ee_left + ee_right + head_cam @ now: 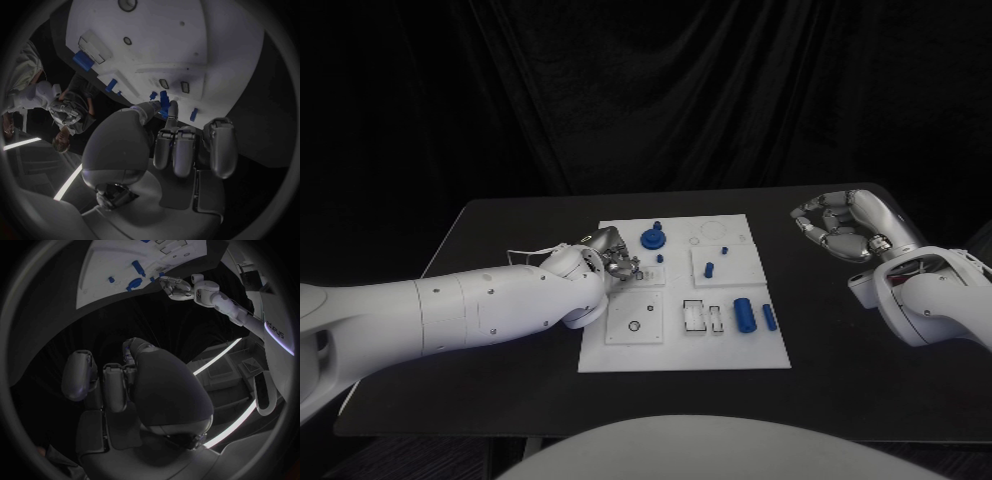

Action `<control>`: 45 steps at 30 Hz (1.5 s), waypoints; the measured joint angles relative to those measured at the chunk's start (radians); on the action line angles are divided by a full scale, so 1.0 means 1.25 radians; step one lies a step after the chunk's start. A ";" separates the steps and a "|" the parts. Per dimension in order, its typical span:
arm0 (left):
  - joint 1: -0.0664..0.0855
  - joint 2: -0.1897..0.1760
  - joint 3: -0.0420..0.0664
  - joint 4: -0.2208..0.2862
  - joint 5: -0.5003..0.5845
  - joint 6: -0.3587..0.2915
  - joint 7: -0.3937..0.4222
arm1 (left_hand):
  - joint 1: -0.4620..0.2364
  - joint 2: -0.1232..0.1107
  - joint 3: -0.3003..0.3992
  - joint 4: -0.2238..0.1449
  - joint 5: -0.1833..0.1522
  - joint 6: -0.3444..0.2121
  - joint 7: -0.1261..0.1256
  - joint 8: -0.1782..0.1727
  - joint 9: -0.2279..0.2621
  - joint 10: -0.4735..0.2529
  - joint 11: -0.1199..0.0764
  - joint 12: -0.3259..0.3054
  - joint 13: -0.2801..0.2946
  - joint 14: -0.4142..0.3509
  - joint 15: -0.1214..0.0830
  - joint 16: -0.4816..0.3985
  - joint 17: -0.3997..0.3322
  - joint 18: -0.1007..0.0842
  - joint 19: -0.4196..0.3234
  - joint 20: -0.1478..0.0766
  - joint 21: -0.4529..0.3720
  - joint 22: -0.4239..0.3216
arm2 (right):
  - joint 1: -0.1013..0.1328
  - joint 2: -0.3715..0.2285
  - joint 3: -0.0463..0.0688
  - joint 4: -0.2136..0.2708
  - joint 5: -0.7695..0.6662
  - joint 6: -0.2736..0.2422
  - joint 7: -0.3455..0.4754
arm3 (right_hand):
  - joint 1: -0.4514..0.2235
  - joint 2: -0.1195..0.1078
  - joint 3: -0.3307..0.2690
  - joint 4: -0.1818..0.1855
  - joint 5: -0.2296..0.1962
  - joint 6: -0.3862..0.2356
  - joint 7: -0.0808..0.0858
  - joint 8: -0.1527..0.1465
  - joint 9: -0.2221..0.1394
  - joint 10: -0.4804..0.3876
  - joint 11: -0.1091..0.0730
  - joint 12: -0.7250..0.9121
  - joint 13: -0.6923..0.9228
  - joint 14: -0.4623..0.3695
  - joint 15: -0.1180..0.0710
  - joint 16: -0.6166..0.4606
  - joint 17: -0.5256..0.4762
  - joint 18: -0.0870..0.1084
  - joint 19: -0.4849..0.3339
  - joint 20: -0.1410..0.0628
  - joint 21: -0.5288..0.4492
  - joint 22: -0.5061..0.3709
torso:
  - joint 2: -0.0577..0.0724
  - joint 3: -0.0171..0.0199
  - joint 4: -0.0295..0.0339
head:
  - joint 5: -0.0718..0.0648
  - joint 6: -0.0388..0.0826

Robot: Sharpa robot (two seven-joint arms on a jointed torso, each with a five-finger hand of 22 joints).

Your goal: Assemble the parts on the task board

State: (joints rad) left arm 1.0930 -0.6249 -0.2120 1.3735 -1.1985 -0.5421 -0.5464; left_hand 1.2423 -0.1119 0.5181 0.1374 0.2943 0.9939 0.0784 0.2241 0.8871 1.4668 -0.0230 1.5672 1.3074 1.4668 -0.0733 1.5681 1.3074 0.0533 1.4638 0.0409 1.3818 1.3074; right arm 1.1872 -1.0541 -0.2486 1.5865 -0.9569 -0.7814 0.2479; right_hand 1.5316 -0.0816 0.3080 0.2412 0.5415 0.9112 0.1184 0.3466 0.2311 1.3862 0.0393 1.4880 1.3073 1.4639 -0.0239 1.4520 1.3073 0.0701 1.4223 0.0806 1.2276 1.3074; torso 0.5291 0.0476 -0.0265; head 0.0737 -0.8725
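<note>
Black table (488,380), matte, dark top. Black curtain (646,90) hangs behind it in vertical folds, across the whole back.

From the head camera we looked steeply down on the task board (682,345) at mid-distance. The left wrist camera sat close behind the left hand (181,145), facing the board's 9 o'clock edge. The right wrist camera, behind the right hand (119,380), faced it from farther off at 3 o'clock. All three shared the board.

A black curtain (646,90) hangs behind the black table (488,230).
</note>
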 measured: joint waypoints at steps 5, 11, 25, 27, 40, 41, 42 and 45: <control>-0.005 0.004 0.000 -0.009 0.000 0.000 0.007 | 0.000 0.000 0.000 0.000 0.000 0.000 0.000 -0.003 0.000 0.000 0.000 0.000 0.000 0.000 0.000 0.000 0.000 0.000 -0.003 -0.003 -0.006 0.000 | 0.000 0.000 0.000 0.000 0.000 0.000 0.000 | 0.000 0.000 0.000 0.000 0.000 0.000 0.000 0.000 0.000 0.000 0.000 0.000 0.000 0.000 0.000 0.000 0.000 0.000 0.000 0.000 0.000 0.000 | 0.000 0.0000 0.0000 | 0.000 0.000; -0.011 0.006 0.000 -0.015 0.000 0.000 0.017 | -0.004 0.005 0.000 0.000 0.003 0.000 0.000 -0.003 0.000 0.000 0.000 0.000 0.000 0.000 0.000 0.000 0.000 0.000 -0.003 -0.003 -0.006 0.000 | 0.000 0.000 0.000 0.000 0.000 0.000 0.000 | 0.000 0.000 0.000 0.000 0.000 0.000 0.000 0.000 0.000 0.000 0.000 0.000 0.000 0.000 0.000 0.000 0.000 0.000 0.000 0.000 0.000 0.000 | 0.000 0.0001 0.0000 | 0.001 0.000; -0.014 0.009 0.000 -0.020 0.001 0.001 0.028 | -0.008 0.009 -0.002 -0.002 0.003 0.001 0.001 -0.006 0.000 0.000 0.000 0.000 0.000 0.000 0.000 0.000 0.000 0.000 -0.003 -0.003 -0.009 0.000 | 0.000 0.000 0.000 0.000 0.000 0.000 0.000 | 0.000 0.000 0.000 0.000 0.000 0.000 0.000 0.000 0.000 0.000 0.000 0.000 0.000 0.000 0.000 0.000 0.000 0.000 0.000 0.000 0.000 0.000 | 0.000 0.0000 -0.0001 | 0.001 0.000; -0.014 0.011 0.000 -0.020 0.001 0.002 0.028 | -0.008 0.009 -0.002 -0.002 0.003 0.001 0.001 -0.006 0.000 0.000 0.000 0.000 0.000 0.000 0.000 0.000 0.000 0.000 -0.003 -0.003 -0.009 0.000 | 0.000 -0.001 0.000 0.000 0.000 0.000 0.000 | 0.000 0.000 0.000 0.000 0.000 0.000 0.000 0.000 0.000 0.000 0.000 0.000 0.000 0.000 0.000 0.000 0.000 0.000 0.000 0.000 0.000 0.000 | 0.000 0.0000 -0.0002 | 0.001 0.000; -0.014 0.016 0.000 -0.026 0.001 0.013 0.028 | -0.017 0.019 -0.021 -0.006 -0.020 0.001 0.001 -0.006 -0.001 0.000 0.000 0.000 0.000 0.000 0.000 0.000 0.000 0.000 -0.003 -0.003 -0.012 0.000 | 0.000 -0.002 0.000 0.002 0.000 0.000 0.000 | 0.000 0.000 0.000 0.000 0.000 0.000 0.000 0.000 -0.001 0.000 0.000 0.000 0.000 0.000 0.000 0.000 0.000 0.000 0.000 0.000 0.000 0.000 | 0.000 0.0000 -0.0002 | 0.001 0.000; -0.014 0.016 0.000 -0.026 0.001 0.014 0.027 | -0.017 0.019 -0.022 -0.007 -0.022 0.002 0.001 -0.006 -0.001 0.000 0.000 0.000 0.000 0.000 0.000 0.000 0.000 0.000 -0.003 -0.003 -0.014 0.000 | 0.000 -0.002 0.000 0.002 0.000 0.000 0.000 | 0.000 0.000 0.000 0.000 0.000 0.000 0.000 0.000 -0.001 0.000 0.000 0.000 0.000 0.000 0.000 0.000 0.000 0.000 0.000 0.000 0.000 0.000 | 0.000 0.0000 -0.0002 | 0.001 0.000; -0.014 0.016 0.000 -0.026 0.001 0.015 0.027 | -0.017 0.019 -0.023 -0.007 -0.023 0.002 0.001 -0.006 -0.001 0.000 0.000 0.000 0.000 0.000 0.000 0.000 0.000 0.000 -0.003 -0.003 -0.016 0.000 | 0.000 -0.002 0.000 0.002 0.000 0.000 0.000 | 0.000 0.000 0.000 0.000 0.000 0.000 0.000 0.000 -0.001 0.000 0.000 0.000 0.000 0.000 0.000 0.000 0.000 0.000 0.000 0.000 0.000 0.000 | 0.000 0.0000 -0.0002 | 0.002 0.000; -0.014 0.016 0.000 -0.026 0.001 0.019 0.026 | -0.019 0.021 -0.030 -0.009 -0.034 0.005 -0.002 -0.008 -0.002 0.000 0.000 0.000 0.000 0.000 0.000 0.000 0.000 0.000 -0.003 -0.003 -0.016 0.000 | 0.000 -0.002 0.000 0.002 0.000 0.000 0.000 | 0.000 0.000 0.000 0.000 0.000 0.000 0.000 0.000 -0.001 0.000 0.000 0.000 0.000 0.000 0.000 0.000 0.000 0.000 0.000 0.000 0.000 0.000 | 0.000 0.0001 -0.0002 | 0.003 0.000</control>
State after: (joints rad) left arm 1.0750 -0.6047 -0.2119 1.3407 -1.1977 -0.5178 -0.5133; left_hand 1.2184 -0.0861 0.4804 0.1255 0.2518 0.9996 0.0764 0.2141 0.8848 1.4668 -0.0229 1.5672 1.3074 1.4668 -0.0733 1.5681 1.3073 0.0533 1.4602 0.0374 1.3620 1.3073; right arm 1.1871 -1.0566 -0.2486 1.5891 -0.9569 -0.7813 0.2475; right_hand 1.5316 -0.0816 0.3080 0.2412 0.5415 0.9112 0.1184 0.3465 0.2303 1.3862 0.0394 1.4880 1.3073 1.4639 -0.0239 1.4520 1.3073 0.0702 1.4224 0.0806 1.2275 1.3079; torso 0.5289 0.0477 -0.0267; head 0.0777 -0.8725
